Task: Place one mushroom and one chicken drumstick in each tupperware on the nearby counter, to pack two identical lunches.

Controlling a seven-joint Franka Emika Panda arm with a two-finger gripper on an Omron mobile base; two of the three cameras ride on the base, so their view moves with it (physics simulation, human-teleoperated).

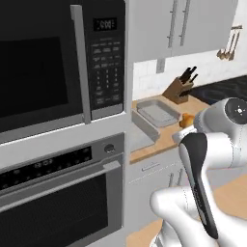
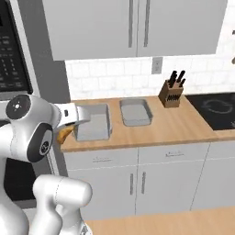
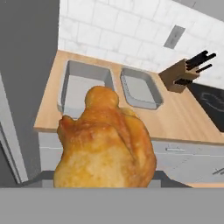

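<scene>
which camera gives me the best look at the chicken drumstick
The hand view: the chicken drumstick sits large and close, held in the gripper, golden skin plain. The right base view shows an orange sliver beside the arm; the left base view shows a small orange bit.

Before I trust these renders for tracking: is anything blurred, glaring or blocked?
Hand view: the golden-brown roasted chicken drumstick sits close and soft-edged, hiding the wooden counter's front edge. Right base view: even light, soft shadows inside the two grey rectangular tupperware containers. Left base view: the white arm covers part of the counter; no glare.
</scene>
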